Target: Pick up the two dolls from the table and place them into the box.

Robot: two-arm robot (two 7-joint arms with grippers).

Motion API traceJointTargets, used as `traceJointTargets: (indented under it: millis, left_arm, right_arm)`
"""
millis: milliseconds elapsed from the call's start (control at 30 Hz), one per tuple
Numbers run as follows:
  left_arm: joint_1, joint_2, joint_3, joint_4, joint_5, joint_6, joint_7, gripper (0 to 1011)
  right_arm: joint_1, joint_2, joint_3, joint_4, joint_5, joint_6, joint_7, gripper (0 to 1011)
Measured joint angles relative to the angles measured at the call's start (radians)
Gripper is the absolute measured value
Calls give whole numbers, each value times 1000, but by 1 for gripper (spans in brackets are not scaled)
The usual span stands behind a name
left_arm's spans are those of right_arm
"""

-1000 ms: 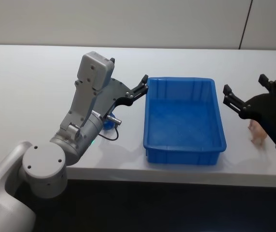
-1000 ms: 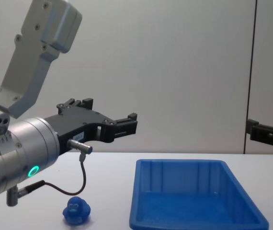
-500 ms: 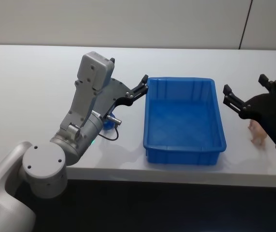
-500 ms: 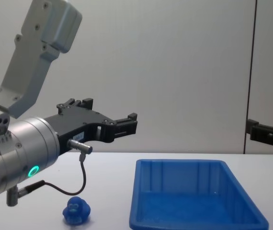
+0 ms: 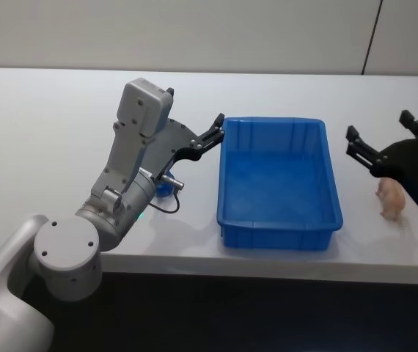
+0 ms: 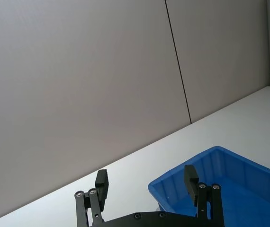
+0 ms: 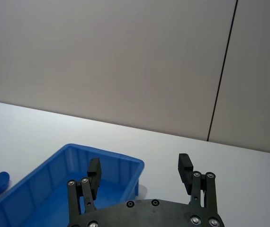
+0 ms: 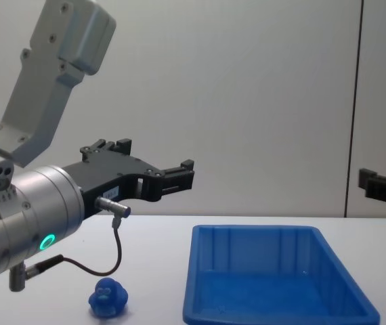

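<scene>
The blue duck doll (image 8: pixel 108 298) sits on the white table left of the box, half hidden under my left arm's cable in the head view (image 5: pixel 164 188). At the table's right end stands the pink pig doll (image 5: pixel 392 199), below my right gripper (image 5: pixel 379 133). That gripper hangs open and empty above the table, to the right of the box. The box (image 5: pixel 279 183) is a bright blue bin with nothing in it. Above the box's left rim my left gripper (image 5: pixel 219 126) hovers open with nothing between its fingers.
The table's front edge runs just in front of the box. A grey wall rises behind the table. My left arm's elbow and cable (image 8: pixel 115 244) hang over the duck.
My right gripper has shifted to the right, away from the box, and more of the pink pig now shows. The left arm has stayed still.
</scene>
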Motion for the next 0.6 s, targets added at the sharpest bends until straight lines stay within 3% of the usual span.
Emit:
traceJointTargets:
  millis: [600]
  left_arm:
    - [0,0,0,0,0,0,0,1001]
  right_arm:
    - [27,63,70,78,21,94,-14,1001]
